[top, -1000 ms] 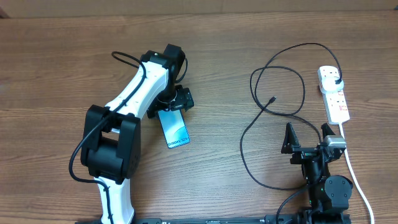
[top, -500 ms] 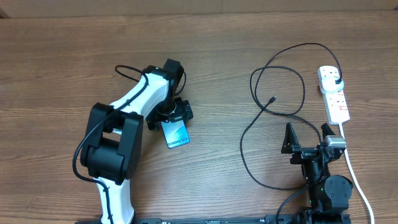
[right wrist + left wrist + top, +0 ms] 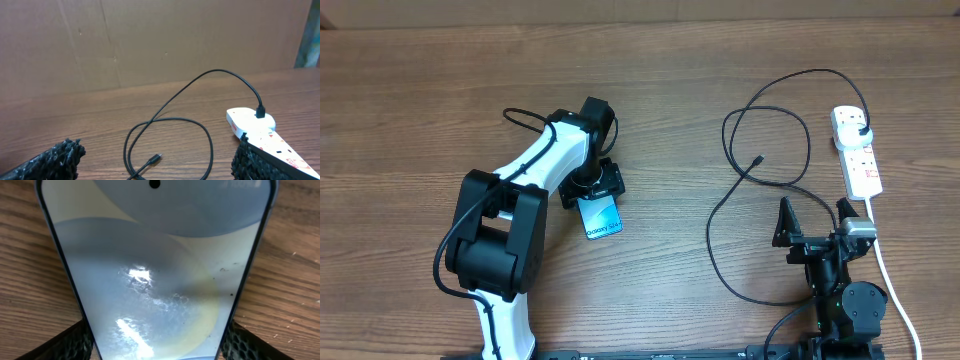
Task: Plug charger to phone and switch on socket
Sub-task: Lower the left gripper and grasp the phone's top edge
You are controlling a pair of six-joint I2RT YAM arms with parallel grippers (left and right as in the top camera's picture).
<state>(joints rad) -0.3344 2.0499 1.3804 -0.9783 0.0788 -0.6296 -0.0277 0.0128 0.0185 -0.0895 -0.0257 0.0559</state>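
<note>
Here the phone (image 3: 602, 217) lies on a wood-grain table (image 3: 400, 100), cardboard wall (image 3: 150, 40) behind.

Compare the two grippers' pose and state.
The left gripper is shut on the phone, with its fingers against both long edges. The right gripper is open and holds nothing. The left gripper reaches out over the middle of the table, pointing down. The right gripper sits back by the near edge, facing level toward the charger and the socket. Both have black textured fingers.
</note>
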